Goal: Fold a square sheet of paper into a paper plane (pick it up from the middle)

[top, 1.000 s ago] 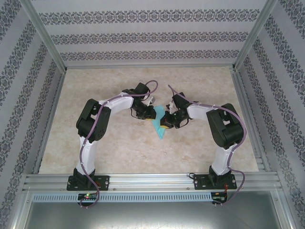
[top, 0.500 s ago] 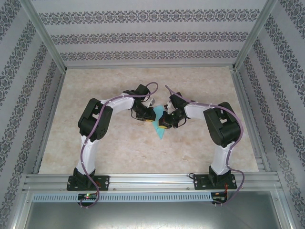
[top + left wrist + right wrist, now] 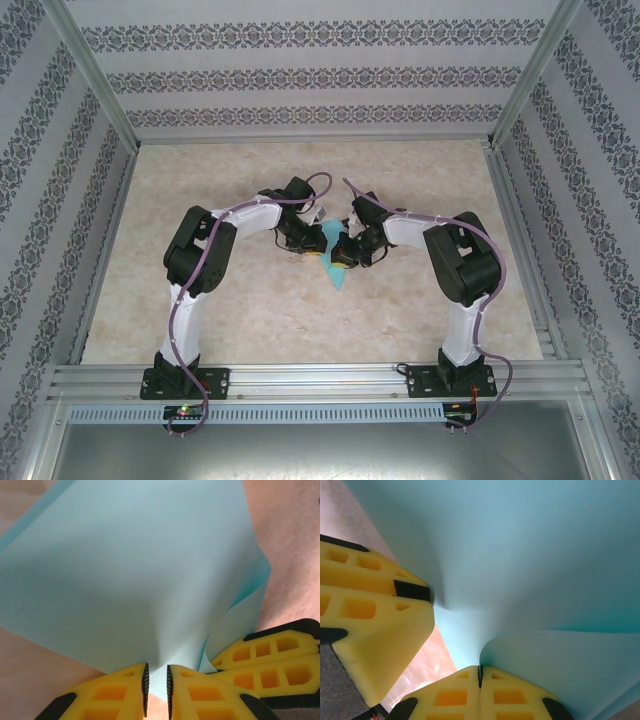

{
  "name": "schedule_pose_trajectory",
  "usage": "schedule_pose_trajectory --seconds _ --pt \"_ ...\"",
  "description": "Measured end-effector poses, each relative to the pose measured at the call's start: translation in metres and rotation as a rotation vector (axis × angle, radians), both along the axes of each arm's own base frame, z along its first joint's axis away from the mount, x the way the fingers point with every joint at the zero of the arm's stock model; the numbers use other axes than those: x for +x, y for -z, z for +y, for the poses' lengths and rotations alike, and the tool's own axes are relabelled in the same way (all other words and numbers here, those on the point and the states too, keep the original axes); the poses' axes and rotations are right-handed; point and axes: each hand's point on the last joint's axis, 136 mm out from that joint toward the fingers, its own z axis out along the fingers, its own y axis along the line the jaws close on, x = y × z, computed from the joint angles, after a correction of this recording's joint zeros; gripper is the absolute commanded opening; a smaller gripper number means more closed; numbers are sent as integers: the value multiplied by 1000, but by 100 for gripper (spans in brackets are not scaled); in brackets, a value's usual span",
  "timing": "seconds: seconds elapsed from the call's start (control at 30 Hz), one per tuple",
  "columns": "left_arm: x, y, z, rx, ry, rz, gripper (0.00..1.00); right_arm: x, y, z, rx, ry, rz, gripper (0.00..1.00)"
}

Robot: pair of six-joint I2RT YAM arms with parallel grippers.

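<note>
We see the thin turquoise-blue paper sheet near the middle of the beige marbled tabletop, caught between the two arms. From above, the part that shows is a narrow wedge with its point toward the near edge. The rest is hidden under the two grippers.

The left gripper reaches in from the left and the right gripper from the right. Their yellow tips sit just beside each other over the paper.

In the left wrist view, the left gripper has its jaws drawn nearly together. Only a slim gap lies between the black pads, and it is empty, with a view through to the paper, which spreads upward from there as a broad, smooth surface. At the lower right, the yellow fingers of the right gripper press in close, and a curled second layer of paper rises next to them.

In the right wrist view, the right gripper has its jaws pressed tight together on a rounded, folded-over flap of the sheet. The yellow fingers of the left gripper sit just to the left, touching the paper.
</note>
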Motion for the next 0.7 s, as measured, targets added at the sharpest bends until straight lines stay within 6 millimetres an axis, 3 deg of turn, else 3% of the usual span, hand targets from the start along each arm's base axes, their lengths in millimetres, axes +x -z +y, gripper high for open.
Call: schedule_pose_trajectory --seconds 0.7 --pt "0 0 0 0 4 -2 21 4 0 -6 -46 17 -21 5"
